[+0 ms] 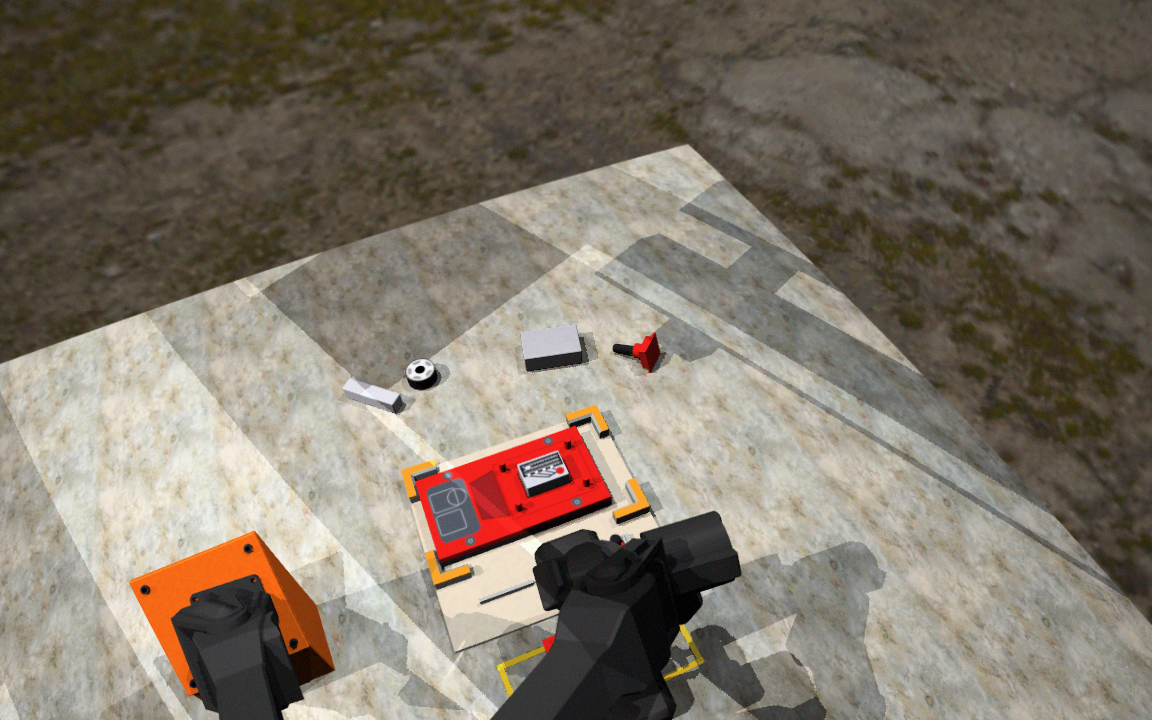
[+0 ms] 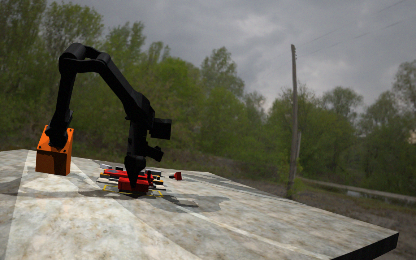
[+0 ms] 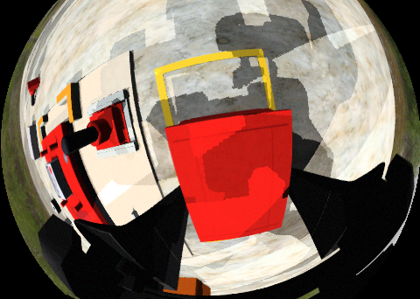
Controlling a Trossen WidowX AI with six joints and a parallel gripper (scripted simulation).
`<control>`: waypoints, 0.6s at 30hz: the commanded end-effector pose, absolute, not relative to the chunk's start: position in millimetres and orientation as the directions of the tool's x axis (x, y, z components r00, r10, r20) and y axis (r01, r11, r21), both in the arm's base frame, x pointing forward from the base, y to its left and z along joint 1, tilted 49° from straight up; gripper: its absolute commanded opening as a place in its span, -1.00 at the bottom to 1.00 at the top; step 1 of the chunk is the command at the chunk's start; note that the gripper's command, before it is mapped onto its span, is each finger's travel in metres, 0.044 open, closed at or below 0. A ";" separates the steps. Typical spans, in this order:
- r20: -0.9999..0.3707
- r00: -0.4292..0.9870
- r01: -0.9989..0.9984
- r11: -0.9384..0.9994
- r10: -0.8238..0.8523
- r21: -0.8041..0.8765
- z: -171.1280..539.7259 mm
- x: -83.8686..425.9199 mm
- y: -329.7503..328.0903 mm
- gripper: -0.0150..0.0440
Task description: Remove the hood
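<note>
Mottled stone bench (image 1: 831,501) outdoors: small grey block (image 1: 371,394), washer (image 1: 420,372), toy car (image 1: 508,495) lie ahead. The pincer (image 3: 236,206) grips the red hood (image 3: 236,179), low over the yellow-marked area (image 3: 213,80); from the top view the arm hides it.

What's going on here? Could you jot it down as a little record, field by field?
Gripper: shut on the red hood
Hood position: low over the yellow marked area, partly covering it; whether it touches the table cannot be told
Toy car: on its board beside the area, hood off
Loose parts beyond car: two grey blocks, a ring, a red peg
</note>
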State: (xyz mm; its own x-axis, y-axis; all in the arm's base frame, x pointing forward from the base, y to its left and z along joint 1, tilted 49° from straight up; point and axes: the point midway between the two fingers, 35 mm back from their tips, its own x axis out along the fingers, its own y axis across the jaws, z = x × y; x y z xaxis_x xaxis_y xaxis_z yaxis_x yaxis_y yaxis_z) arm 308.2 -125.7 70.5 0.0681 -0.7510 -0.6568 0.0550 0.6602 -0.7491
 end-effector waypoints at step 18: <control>-0.655 0.068 0.055 0.658 -0.753 -0.751 66.2 308.5 -131.6 -0.22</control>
State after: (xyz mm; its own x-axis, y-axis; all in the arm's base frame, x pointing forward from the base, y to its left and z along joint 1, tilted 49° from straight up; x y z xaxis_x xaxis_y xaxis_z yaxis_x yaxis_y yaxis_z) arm 308.5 -131.7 65.9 0.0677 -0.7530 -0.6545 0.0539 0.6578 -0.7512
